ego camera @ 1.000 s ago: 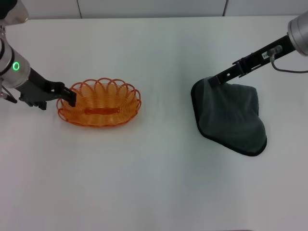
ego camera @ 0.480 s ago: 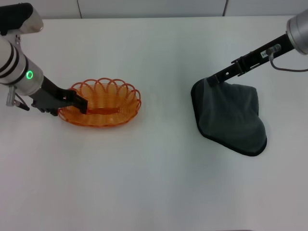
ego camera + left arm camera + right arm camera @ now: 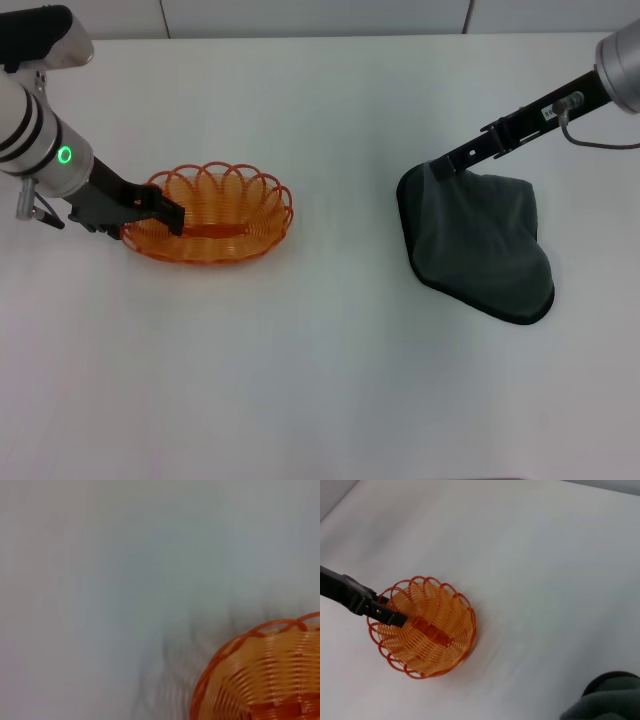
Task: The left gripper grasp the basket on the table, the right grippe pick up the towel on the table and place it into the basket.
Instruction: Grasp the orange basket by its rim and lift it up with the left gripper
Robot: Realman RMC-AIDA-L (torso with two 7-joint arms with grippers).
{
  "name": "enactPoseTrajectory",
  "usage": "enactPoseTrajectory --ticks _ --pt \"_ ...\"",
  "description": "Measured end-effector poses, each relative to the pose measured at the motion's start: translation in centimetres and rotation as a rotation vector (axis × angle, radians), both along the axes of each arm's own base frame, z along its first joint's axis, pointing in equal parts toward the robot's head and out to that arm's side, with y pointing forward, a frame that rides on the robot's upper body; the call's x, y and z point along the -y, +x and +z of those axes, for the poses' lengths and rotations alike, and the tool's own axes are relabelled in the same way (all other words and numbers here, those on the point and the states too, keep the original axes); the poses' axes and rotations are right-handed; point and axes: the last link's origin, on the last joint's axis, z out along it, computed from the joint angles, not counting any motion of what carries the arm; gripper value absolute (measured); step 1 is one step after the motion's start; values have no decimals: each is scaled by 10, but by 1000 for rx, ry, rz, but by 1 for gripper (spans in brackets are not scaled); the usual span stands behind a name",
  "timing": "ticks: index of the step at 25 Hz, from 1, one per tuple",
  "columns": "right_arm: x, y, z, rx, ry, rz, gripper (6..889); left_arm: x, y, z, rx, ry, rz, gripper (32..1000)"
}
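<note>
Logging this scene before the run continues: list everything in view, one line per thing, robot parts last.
basket: one, orange wire, on the table toward the robot's left, nothing inside.
towel: one, dark grey with black edge, lying on the table toward the robot's right.
table: one, white, under everything.
left gripper: one, black, at the basket's left rim, one finger reaching inside the basket.
right gripper: one, slim black, tip above the towel's upper corner.
</note>
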Motion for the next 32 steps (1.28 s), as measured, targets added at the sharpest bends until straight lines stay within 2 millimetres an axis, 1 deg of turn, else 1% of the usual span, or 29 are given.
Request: enactPoseTrajectory --ticks 8,14,24,27,32 --pt "0 0 0 0 0 1 788 0 0 0 -1 -1 -1 841" --pt "0 0 0 1 2 2 784 0 0 0 -5 -4 -5 578" --pt "-1 0 0 0 4 3 776 -1 3 -1 -24 -21 -23 344" --pt "-1 -1 0 0 3 3 774 -1 4 -2 -33 -27 -26 170" --pt "0 1 0 0 4 0 771 0 5 -3 -27 -31 -24 161"
